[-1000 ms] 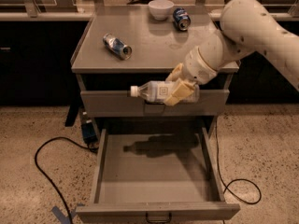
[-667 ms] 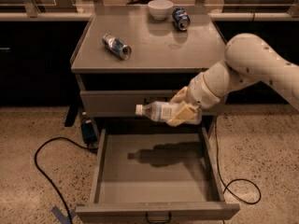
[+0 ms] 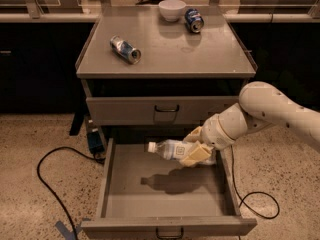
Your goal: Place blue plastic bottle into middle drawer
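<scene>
My gripper hung over the open middle drawer, above its back right part, with my arm reaching in from the drawer's right side. The fingers were clamped around the bottle, gripping it at its label end. The bottle lay nearly level in the air above the middle drawer, white cap pointing toward the drawer's left wall and tipped slightly up. It was clear of the drawer floor, where its shadow fell just below it.

The middle drawer stood pulled far out, its small dark handle at the front edge. Directly above its back end sat the closed top drawer. Higher still, on the cabinet top, one can lay on its side above the middle drawer's left half. A second can lay farther back, just beside a white bowl. A dark cable curled on the floor left of the middle drawer.
</scene>
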You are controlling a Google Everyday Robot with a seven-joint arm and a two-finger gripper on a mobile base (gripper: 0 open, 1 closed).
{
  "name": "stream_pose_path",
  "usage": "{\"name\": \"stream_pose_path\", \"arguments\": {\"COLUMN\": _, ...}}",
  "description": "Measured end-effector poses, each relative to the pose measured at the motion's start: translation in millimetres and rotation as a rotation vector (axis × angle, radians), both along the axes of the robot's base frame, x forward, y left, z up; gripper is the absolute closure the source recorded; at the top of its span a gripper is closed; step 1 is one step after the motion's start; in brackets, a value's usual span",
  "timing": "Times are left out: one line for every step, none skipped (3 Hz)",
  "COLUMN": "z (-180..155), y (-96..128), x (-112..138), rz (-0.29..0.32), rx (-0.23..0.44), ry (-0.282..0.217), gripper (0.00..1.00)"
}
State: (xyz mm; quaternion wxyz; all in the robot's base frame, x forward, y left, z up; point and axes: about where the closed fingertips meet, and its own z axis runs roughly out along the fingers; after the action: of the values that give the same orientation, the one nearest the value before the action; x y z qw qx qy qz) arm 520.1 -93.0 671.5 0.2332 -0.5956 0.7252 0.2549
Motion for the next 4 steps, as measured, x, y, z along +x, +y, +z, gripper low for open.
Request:
{"name": "stream_pose_path", "arguments": {"z": 0, "y": 0, "x": 0, "rz": 0.0, "rx": 0.0, "ry": 0.0, "gripper": 1.0}}
{"name": "stream_pose_path", "arguments": {"z": -40, "y": -1, "x": -12, "rz": -0.006, "rx": 0.015, "ry": 0.044, "gripper": 1.0}}
{"name": "stream_pose_path", "arguments": {"z": -95, "y": -5, "x": -30, "rz": -0.014, "rx": 0.032, "ry": 0.108, "gripper": 1.0}}
{"name": "stream_pose_path", "arguments": {"z": -149, "y": -18, "x": -49, "rz": -0.081, "rx": 0.092, "ry": 0.162, "gripper": 1.0}}
